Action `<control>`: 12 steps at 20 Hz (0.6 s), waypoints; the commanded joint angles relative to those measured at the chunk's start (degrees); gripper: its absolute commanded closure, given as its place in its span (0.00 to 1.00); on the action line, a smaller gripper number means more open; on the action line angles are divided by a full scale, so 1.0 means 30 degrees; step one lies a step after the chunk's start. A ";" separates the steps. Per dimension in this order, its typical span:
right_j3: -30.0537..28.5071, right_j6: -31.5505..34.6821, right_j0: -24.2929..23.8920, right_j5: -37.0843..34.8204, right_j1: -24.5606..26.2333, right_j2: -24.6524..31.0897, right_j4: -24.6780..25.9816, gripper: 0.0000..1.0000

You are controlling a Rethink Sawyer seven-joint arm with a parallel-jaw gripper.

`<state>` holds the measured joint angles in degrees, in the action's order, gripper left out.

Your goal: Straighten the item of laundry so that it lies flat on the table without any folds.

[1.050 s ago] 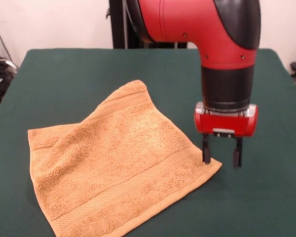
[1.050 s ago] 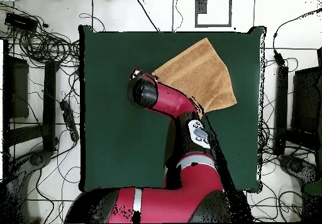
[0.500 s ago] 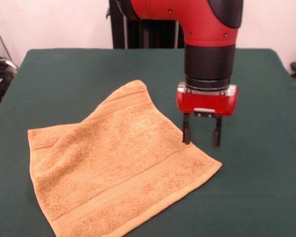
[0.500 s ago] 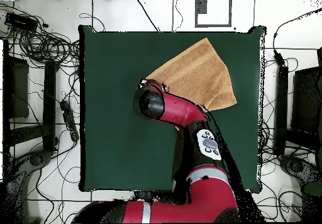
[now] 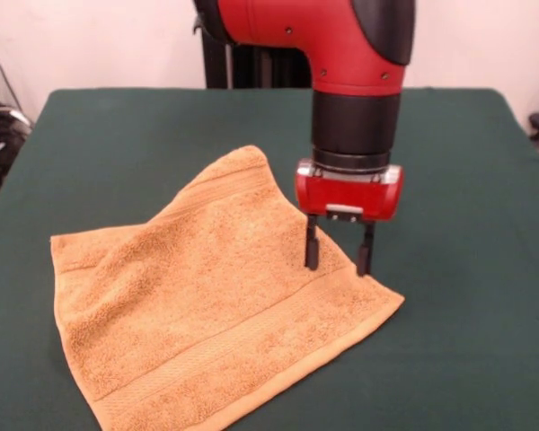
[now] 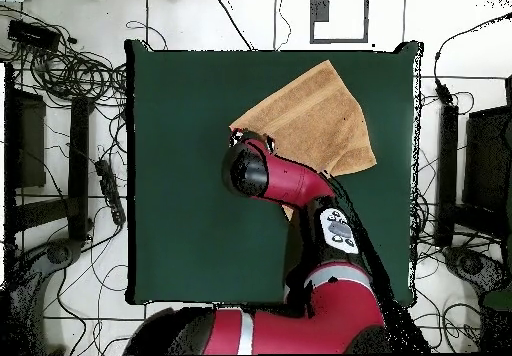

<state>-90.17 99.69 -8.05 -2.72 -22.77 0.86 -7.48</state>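
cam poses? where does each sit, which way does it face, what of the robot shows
Front: across the table, facing the robot; shows the arm's wrist and open gripper over the towel.
Overhead: above, looking straight down, base at bottom; shows most of the arm, gripper hidden beneath it.
Shared: towel, table, arm; turned half round between views.

A pale wall point(image 5: 90, 40) stands behind; tangled black cables point(image 6: 75, 72) litter the white floor point(image 6: 250, 17).

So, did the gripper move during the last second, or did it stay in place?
Yes. In the front view the gripper has moved left and farther back, from the table beside the towel's right corner to over the towel's right edge. The towel itself has not shifted.
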 commanded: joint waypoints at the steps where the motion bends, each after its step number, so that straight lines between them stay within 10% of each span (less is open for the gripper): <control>1: -0.0464 0.2492 -0.0623 0.0503 0.2099 0.1958 0.0791 0.00; 12: 0.0873 0.2236 -0.1278 0.1294 0.3690 0.3035 0.1119 0.00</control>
<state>-89.42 99.69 -11.41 -0.98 -19.38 1.69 -6.19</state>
